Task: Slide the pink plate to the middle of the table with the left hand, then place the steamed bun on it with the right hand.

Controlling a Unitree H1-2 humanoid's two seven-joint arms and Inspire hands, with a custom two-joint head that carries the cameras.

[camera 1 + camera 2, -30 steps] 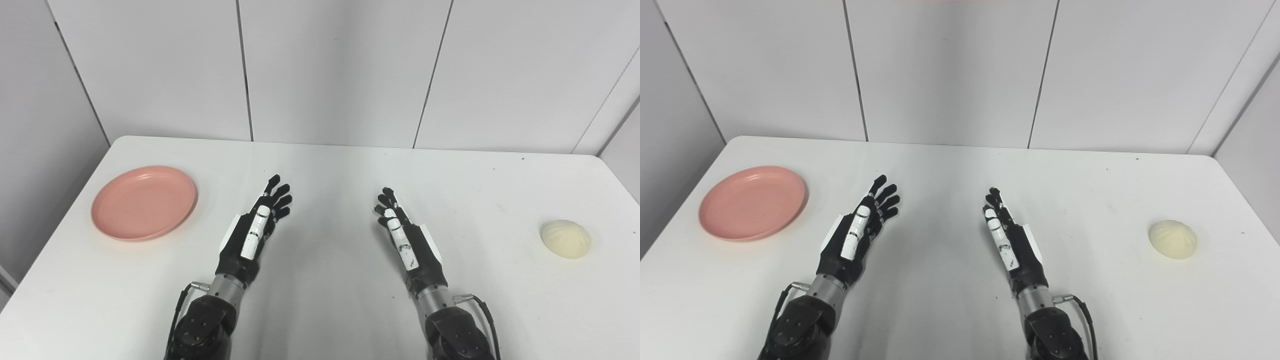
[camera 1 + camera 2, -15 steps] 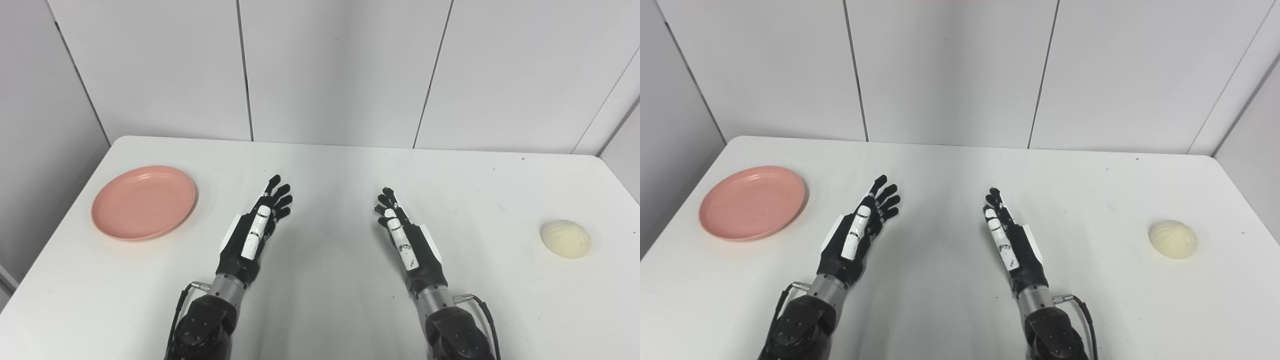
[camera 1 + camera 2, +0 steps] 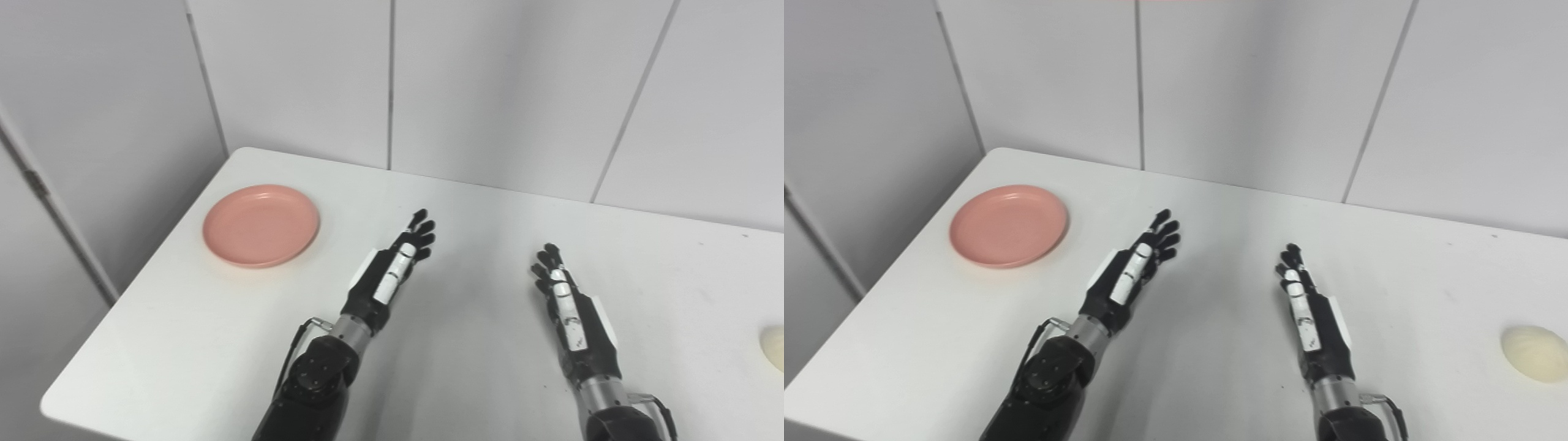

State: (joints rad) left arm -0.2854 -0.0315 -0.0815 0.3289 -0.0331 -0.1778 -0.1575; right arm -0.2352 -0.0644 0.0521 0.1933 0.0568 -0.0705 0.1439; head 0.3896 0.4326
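A round pink plate point(image 3: 261, 224) lies near the table's far left corner. The cream steamed bun point(image 3: 1535, 362) rests at the right side of the table, cut off by the picture edge in the left eye view. My left hand point(image 3: 395, 271) hovers over the table's middle, open with fingers stretched forward, well to the right of the plate. My right hand point(image 3: 566, 307) is open too, fingers straight, far to the left of the bun. Neither hand touches anything.
The white table point(image 3: 478, 367) ends at a rounded left edge close to the plate. Grey wall panels point(image 3: 392, 79) stand right behind the table, and another panel closes off the left side.
The whole picture has shifted: the camera has turned left and tilted, so the plate sits nearer the middle and the bun at the right edge. Hands, plate and bun hold their places.
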